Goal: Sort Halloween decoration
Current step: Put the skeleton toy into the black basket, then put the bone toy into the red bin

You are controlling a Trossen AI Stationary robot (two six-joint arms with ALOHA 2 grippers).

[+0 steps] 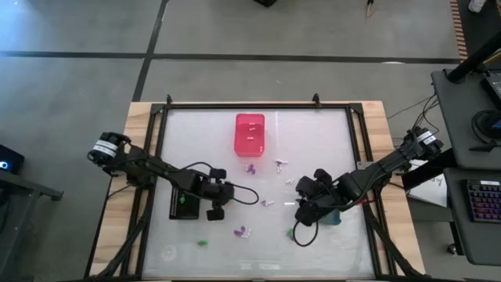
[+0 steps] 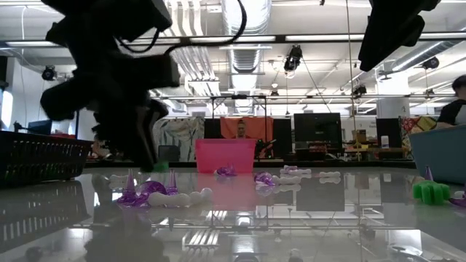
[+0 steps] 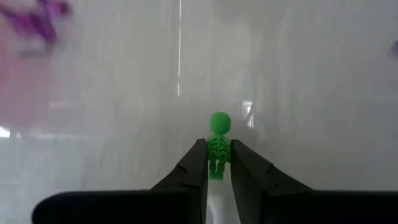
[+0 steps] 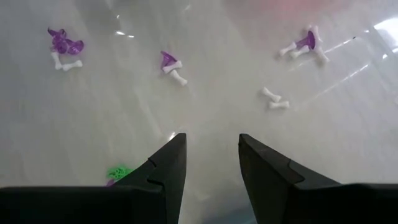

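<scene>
Dark fingers of the left end effector (image 3: 217,163) clench a green skeleton (image 3: 217,149), its legs visible; right end effector (image 4: 212,163) released.

No readable text, labels, brands, numbers or signs anywhere. Nothing legible on the pink bin (image 1: 250,133), on the black bin (image 1: 185,203) or on the counter (image 1: 196,133). Screens and boards in the room beyond the counter too small and blurred to read. White marks on the pink bin's floor too faint to tell as lettering.
</scene>
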